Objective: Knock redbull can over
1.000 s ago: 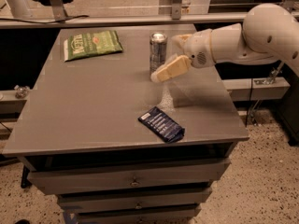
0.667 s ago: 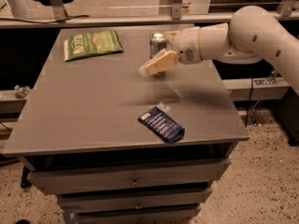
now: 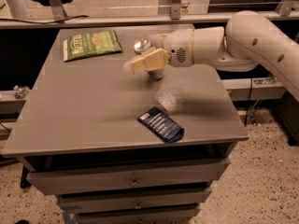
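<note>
The redbull can (image 3: 141, 45) is on the far middle of the grey table (image 3: 84, 111). It is tilted, with its shiny silver top leaning to the left and facing the camera, and its lower end (image 3: 156, 73) is still on the table. My gripper (image 3: 141, 63), cream-coloured at the tip, reaches in from the right on the white arm (image 3: 219, 43). It lies across the front of the can and hides most of the can's body.
A green snack bag (image 3: 91, 44) lies flat at the far left of the table. A flat dark-blue wrapper packet (image 3: 161, 124) lies near the front right edge. Drawers sit under the tabletop, and a rail and shelving run behind it.
My gripper has swept left across the can. The can stood upright a second ago and now tips over to the left.
</note>
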`<state>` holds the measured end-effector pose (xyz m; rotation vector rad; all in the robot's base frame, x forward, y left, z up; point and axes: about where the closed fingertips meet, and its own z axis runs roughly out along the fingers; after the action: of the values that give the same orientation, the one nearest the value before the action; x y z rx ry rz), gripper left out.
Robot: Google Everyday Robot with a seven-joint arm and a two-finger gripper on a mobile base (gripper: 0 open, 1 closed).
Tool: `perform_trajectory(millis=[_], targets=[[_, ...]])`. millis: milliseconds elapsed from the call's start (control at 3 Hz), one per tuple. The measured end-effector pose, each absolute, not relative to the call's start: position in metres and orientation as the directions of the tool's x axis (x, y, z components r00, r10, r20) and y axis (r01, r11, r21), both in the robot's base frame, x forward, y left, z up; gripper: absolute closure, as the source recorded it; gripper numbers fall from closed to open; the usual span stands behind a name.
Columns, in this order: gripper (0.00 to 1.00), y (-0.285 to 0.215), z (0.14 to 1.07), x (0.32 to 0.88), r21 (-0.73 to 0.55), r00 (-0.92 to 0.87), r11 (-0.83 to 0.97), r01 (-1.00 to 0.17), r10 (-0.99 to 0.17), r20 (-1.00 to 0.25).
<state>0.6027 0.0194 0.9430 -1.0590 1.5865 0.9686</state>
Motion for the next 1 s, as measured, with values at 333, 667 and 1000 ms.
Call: perform_trajectory(millis=[333, 667, 1000], targets=[[0.00, 0.032, 0.948, 0.569, 0.191, -0.235, 0.273, -0.943, -0.139, -0.962], [0.00, 0.032, 0.949, 0.550, 0.228, -0.270, 0.266, -0.937, -0.134, -0.953], [0.00, 0.019, 0.950, 0.545, 0.200, -0.248, 0.279, -0.939, -0.148, -0.957]])
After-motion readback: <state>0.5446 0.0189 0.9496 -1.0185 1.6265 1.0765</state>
